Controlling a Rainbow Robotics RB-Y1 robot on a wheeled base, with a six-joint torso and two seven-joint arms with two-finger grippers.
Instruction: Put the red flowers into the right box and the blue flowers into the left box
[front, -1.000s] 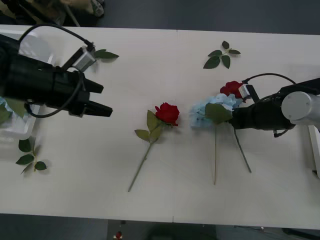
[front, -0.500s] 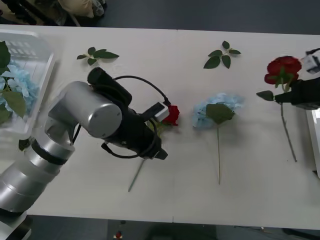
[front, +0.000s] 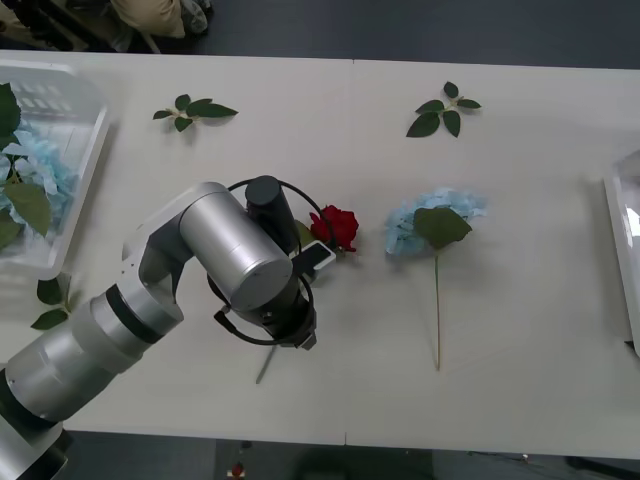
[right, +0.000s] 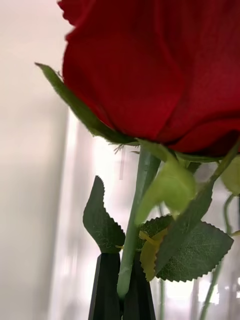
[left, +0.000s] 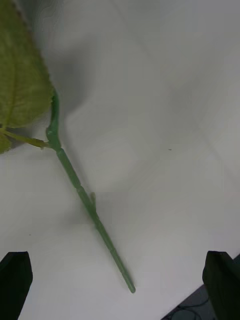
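Near the table's (front: 520, 400) front edge, left of centre, the left arm (front: 215, 270) bends low over a red rose (front: 335, 226), its silver elbow and black cabling covering the leaves and upper stem. The left gripper (left: 120, 287) hangs just above the stem's (left: 80, 192) lower end, fingers (left: 15, 280) spread wide to either side of it and touching nothing. The thin, knobbed plastic stem lies flat on the smooth white top, a broad serrated leaf (left: 20, 75) at its upper part.

Just right of that rose lies a blue flower (front: 432, 222), a pale cluster with one leaf on top and a long straight stem pointing to the front edge; bare table surrounds it. Loose leaf sprigs (front: 443, 110) lie near the back edge, and more by the left box (front: 75, 170). That slotted white box sits at the back-left corner with blue flowers (front: 25, 180) inside. The right box (front: 622, 250) shows its rounded rim at the right edge.

The right gripper (right: 120, 292) has its black fingers pinched on the green stem of a second red rose (right: 165, 70), held upright, the deep-red bloom and toothed leaves close before the wrist camera against a pale translucent surface.
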